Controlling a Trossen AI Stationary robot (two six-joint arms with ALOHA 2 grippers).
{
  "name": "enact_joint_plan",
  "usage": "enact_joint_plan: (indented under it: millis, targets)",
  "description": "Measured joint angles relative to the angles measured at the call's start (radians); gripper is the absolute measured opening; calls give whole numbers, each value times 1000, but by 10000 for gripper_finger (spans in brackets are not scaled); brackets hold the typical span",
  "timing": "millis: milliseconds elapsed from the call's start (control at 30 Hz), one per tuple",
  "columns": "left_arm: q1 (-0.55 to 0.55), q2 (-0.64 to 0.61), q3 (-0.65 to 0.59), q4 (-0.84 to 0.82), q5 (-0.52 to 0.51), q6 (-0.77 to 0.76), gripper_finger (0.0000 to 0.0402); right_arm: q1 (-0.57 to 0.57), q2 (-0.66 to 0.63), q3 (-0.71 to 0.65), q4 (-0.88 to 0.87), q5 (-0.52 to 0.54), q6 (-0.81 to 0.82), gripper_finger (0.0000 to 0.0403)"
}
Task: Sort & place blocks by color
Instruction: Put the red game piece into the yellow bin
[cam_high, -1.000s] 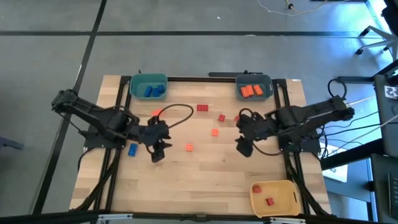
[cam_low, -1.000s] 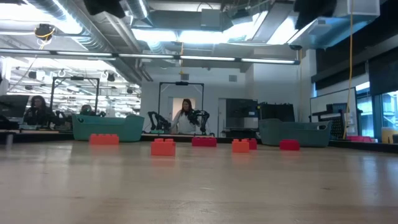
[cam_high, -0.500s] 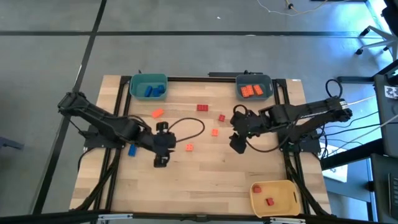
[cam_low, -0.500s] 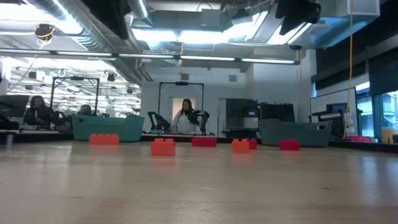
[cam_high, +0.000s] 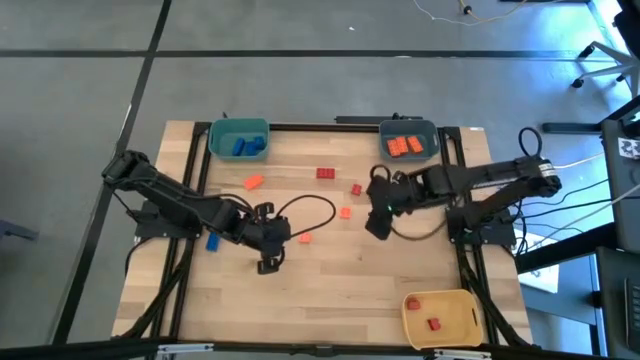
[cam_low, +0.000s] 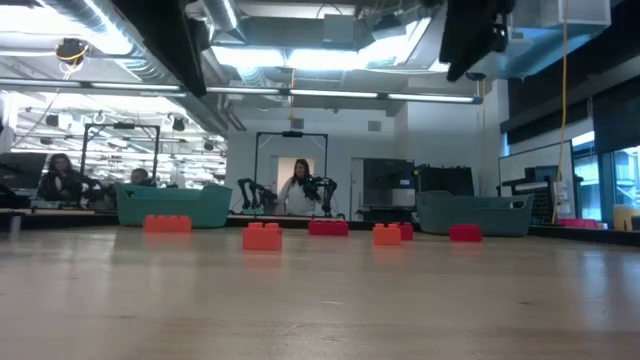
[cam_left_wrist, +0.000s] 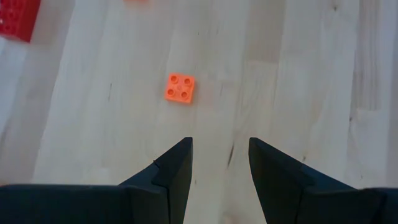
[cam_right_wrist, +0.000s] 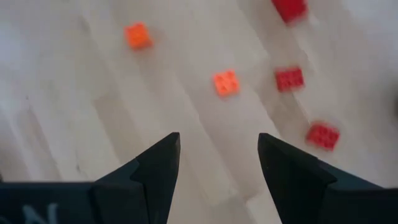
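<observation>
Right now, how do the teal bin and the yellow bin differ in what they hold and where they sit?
The teal bin sits at the table's far left corner and holds blue blocks; the yellow bin sits at the near right corner and holds red blocks. The teal bin lies nearer the left arm, the yellow bin nearer the right arm. Both are open-topped plastic bins at the table's edge, each holding one colour only.

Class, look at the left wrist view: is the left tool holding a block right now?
No. The left tool is open and empty, and the orange block lies on the table ahead of it, untouched.
</observation>
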Motion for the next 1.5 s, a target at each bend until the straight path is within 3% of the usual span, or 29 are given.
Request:
enact_joint_plan:
  millis: [133,300,633,767,1100,1500]
  targets:
    - [0,0,0,1,0,-27,149,-117,10,0,-61,-78,98,218]
    - [0,0,0,4,0,-45,149,-284,45,0,-109,-97,130,218]
    - [0,0,0,5,0,-80,149,-535,205,0,-177,-146,-21,218]
    - [0,0,0,5,0,-81,149,-566,284,0,-161,-199,-89,218]
    - [0,0,0,5,-6,-79,149,-584,463,0,-163,-197,-166,218]
    - [0,0,0,4,-16,-104,149,-592,570,0,-154,-198,-216,218]
